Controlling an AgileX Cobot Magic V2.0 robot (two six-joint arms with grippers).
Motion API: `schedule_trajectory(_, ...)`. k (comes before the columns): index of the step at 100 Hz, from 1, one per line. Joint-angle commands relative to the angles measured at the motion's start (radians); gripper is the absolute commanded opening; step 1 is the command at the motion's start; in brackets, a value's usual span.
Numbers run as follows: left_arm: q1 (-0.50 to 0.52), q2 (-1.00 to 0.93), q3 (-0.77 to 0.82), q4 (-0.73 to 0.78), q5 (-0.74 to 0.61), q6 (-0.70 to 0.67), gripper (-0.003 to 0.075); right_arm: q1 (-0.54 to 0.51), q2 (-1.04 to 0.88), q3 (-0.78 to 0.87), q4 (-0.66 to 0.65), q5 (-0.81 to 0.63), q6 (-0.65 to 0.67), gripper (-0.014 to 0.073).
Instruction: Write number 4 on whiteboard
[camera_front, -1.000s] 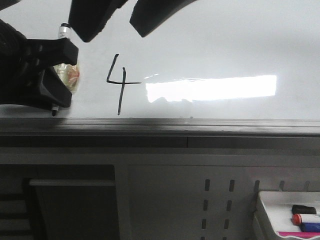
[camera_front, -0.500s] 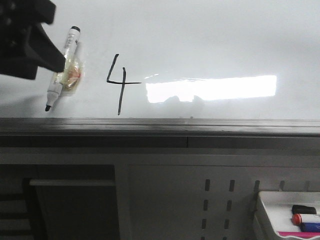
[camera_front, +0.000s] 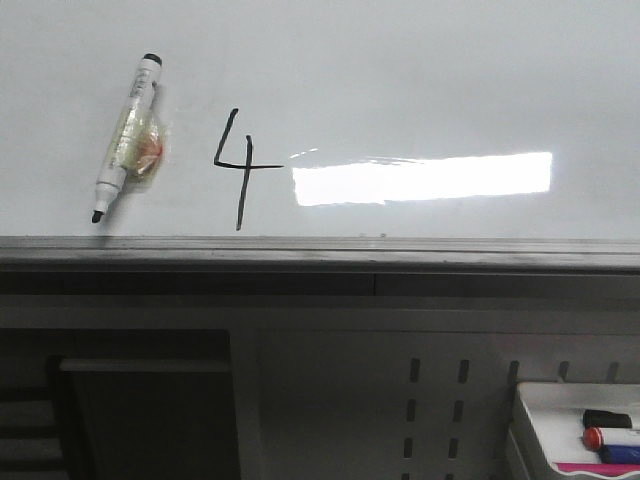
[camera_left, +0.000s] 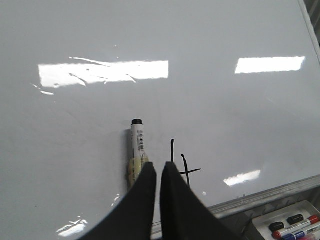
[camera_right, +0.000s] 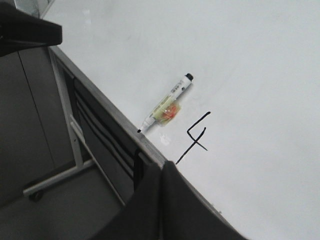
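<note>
A black hand-drawn number 4 (camera_front: 238, 165) stands on the glossy whiteboard (camera_front: 420, 80). A white marker (camera_front: 125, 135) with a black cap end and yellowish tape round its middle lies on the board left of the 4, uncapped tip toward the grey rail. Neither gripper shows in the front view. My left gripper (camera_left: 158, 168) is shut and empty, raised off the board's near edge, with the marker (camera_left: 137, 145) and the 4 (camera_left: 180, 165) beyond it. My right gripper (camera_right: 161, 170) is shut and empty, off the board's edge, with the 4 (camera_right: 196, 137) and marker (camera_right: 167, 106) beyond it.
A grey metal rail (camera_front: 320, 250) runs along the board's near edge. A small white tray (camera_front: 580, 430) with black, red and blue markers sits below at the right; it also shows in the left wrist view (camera_left: 290, 227). A grey frame and cabinet (camera_right: 65, 125) stand below the board.
My left gripper has let go of the marker and pulled up and away to the left, out of the front view. The marker now lies alone on the board. The 4 is unchanged.
</note>
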Motion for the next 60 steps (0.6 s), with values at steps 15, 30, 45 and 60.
schedule_trajectory(15, 0.000, -0.230, 0.129, 0.075, -0.065, 0.001, -0.0020, -0.006, -0.294, 0.223, -0.007, -0.130, -0.001, -0.0064)
schedule_trajectory(30, 0.000, -0.323, 0.170, 0.067, -0.069, 0.001, -0.0020, -0.006, -0.440, 0.300, -0.007, -0.113, -0.001, -0.0064)
schedule_trajectory(45, 0.000, -0.344, 0.170, 0.061, -0.072, 0.001, -0.0020, -0.006, -0.509, 0.326, -0.007, -0.091, -0.001, -0.0064)
schedule_trajectory(60, 0.000, -0.344, 0.170, 0.061, -0.072, 0.001, -0.0020, -0.006, -0.514, 0.333, -0.007, -0.091, -0.001, -0.0064)
